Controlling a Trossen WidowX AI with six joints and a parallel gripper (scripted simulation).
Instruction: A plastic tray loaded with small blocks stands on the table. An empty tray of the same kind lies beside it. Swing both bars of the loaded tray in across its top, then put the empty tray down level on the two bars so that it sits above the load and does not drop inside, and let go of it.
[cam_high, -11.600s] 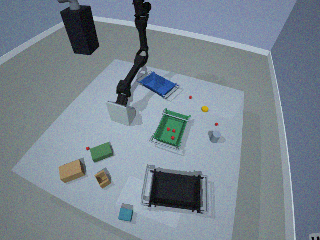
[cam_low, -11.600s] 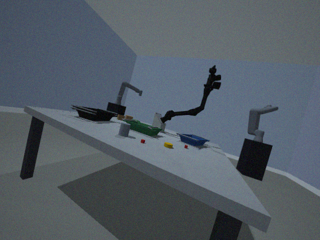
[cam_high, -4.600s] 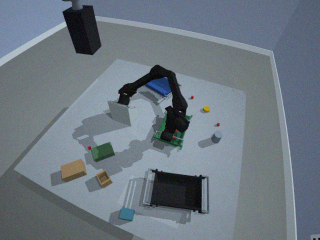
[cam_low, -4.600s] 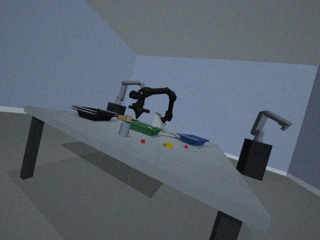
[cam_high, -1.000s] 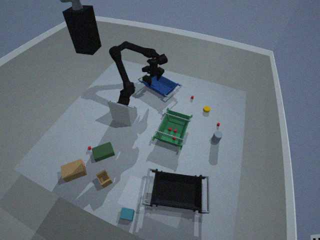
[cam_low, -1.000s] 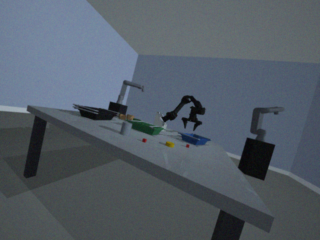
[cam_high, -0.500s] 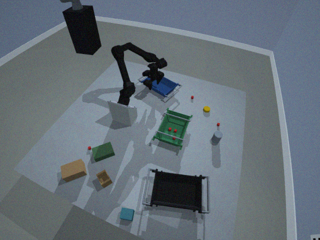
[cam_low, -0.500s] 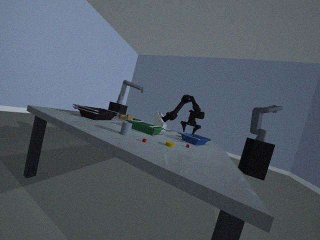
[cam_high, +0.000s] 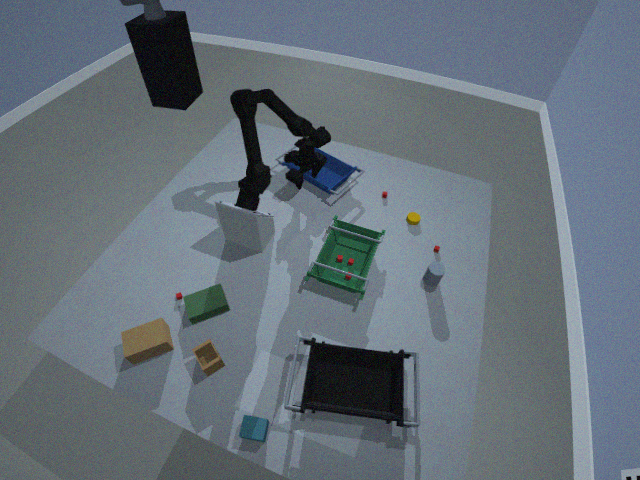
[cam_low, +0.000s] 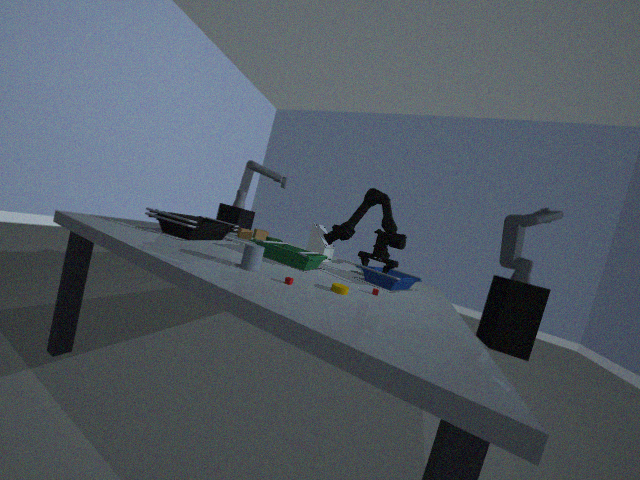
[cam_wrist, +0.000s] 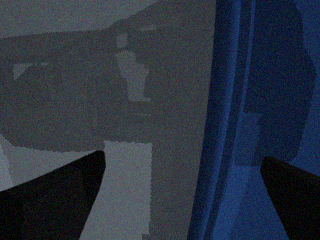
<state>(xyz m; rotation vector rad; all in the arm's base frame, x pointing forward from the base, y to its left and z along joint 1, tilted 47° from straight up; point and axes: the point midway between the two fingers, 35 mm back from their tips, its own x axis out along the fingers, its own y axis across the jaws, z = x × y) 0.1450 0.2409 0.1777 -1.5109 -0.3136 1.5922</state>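
The green tray (cam_high: 336, 282) (cam_low: 289, 258) stands with three small red blocks (cam_high: 350, 261) inside. Its two wire bars, the far one (cam_high: 356, 234) and the near one (cam_high: 338, 270), lie across its top. The empty blue tray (cam_high: 337, 170) (cam_low: 385, 279) (cam_wrist: 220, 125) stands beyond it, its bars out over its ends. My gripper (cam_high: 306, 177) (cam_low: 375, 265) (cam_wrist: 186, 163) is open and empty, low over a long side of the blue tray. In the wrist view one finger is outside that wall and the other over the inside. Whether a finger touches is unclear.
A large black tray (cam_high: 356, 411) (cam_low: 192, 228) stands at the near side with bars swung out. A grey cylinder (cam_high: 433, 275) (cam_low: 251, 257) and a yellow disc (cam_high: 413, 218) (cam_low: 339, 288) stand right of the green tray. A green box (cam_high: 206, 303) and a tan box (cam_high: 146, 339) lie left.
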